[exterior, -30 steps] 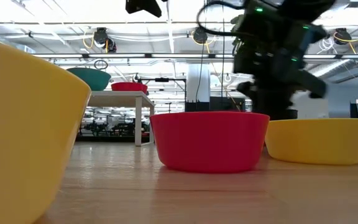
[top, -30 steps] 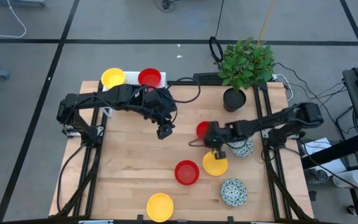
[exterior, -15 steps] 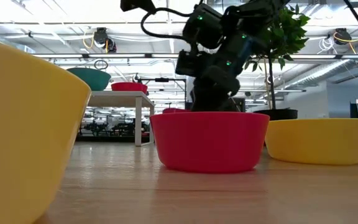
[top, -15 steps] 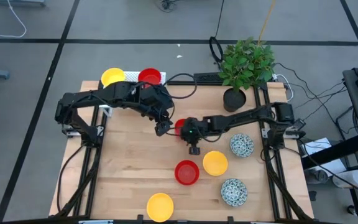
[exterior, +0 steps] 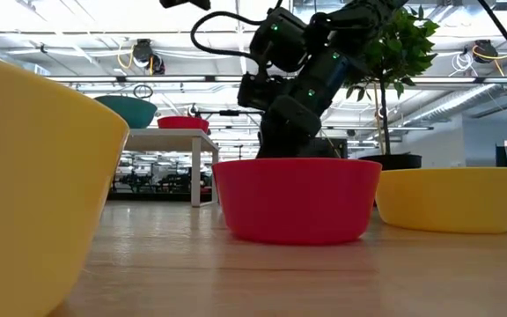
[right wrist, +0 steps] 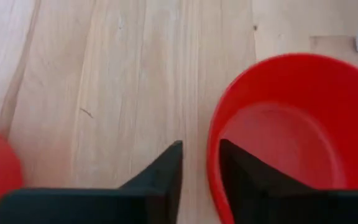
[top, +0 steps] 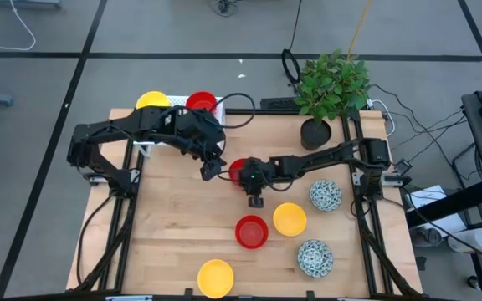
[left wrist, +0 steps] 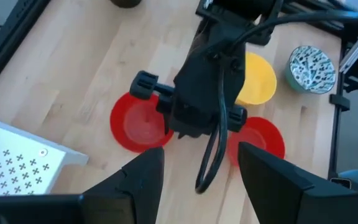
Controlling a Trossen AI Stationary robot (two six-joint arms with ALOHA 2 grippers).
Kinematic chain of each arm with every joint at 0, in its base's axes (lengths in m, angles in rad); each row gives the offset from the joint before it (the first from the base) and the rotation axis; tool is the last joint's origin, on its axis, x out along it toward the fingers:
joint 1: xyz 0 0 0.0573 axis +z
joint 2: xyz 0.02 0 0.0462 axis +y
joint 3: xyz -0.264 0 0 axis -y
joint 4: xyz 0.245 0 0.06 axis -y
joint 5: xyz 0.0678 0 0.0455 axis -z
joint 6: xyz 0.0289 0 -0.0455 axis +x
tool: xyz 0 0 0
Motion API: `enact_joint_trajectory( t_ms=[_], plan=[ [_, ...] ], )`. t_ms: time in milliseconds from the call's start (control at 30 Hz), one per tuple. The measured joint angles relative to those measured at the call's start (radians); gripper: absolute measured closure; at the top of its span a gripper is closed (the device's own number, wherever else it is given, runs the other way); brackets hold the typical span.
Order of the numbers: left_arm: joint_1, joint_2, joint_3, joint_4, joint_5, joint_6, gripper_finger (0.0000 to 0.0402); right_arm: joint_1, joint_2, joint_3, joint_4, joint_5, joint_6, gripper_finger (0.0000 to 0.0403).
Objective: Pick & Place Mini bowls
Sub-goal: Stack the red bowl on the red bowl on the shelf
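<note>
Red mini bowl [right wrist: 288,134] rim sits between right tool [right wrist: 201,165] fingers.

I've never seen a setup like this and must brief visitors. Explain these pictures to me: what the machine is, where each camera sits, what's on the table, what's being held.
It is a robot with two dark arms at a wooden table. One camera looks straight down from above, one sits at table-top height, and one rides on each wrist.

From above, the table holds small bowls: a red bowl mid-table, another red bowl, a yellow bowl, a second yellow bowl at the near edge, and two speckled bowls. A potted plant stands at the back.

The right gripper straddles the mid-table red bowl's rim, one finger inside and one outside, opening again. The left gripper hovers open close by. The right gripper has moved its red bowl and is now letting it go.
</note>
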Motion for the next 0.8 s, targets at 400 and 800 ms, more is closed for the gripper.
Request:
enact_joint_trajectory(
  t_ms=[400, 800],
  plan=[
    [0.000, -0.003, 0.000, -0.120, -0.027, 0.012, 0.0192, 0.000, -0.236, -0.003, -0.207, 0.025, 0.008, 0.0207],
    [-0.002, -0.002, -0.212, 0.069, -0.036, 0.098, 0.0192, 0.000, -0.569, -0.003, -0.528, 0.241, 0.027, 0.0206]
  ],
)
